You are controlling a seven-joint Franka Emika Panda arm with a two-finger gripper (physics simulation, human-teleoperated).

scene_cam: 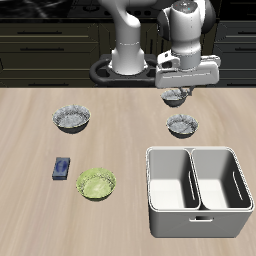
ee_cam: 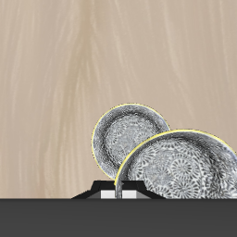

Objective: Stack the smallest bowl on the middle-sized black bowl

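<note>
1. White plastic first: the twin-basin bin sits at the desk's front edge, nearer the camera than the middle-sized black bowl and playing no part in this job.
2. Out to the side of that bowl, and nearer the front, lie the green bowl and a small blue block. Both are well apart from the action.
3. Now the target itself: the middle-sized black bowl stands upright on the desk, speckled inside facing up, ready to receive.
4. Level with it but far across the desk rests the largest dark bowl, untouched.
5. Just behind the target hangs the smallest bowl, carried upright so it can nest rim-up.
6. And the hand: pinched narrow on that little bowl's rim, by my reading. From the wrist, the carried bowl overlaps the target but is not centred over it, so I judge a short shift forward comes before lowering.
</note>
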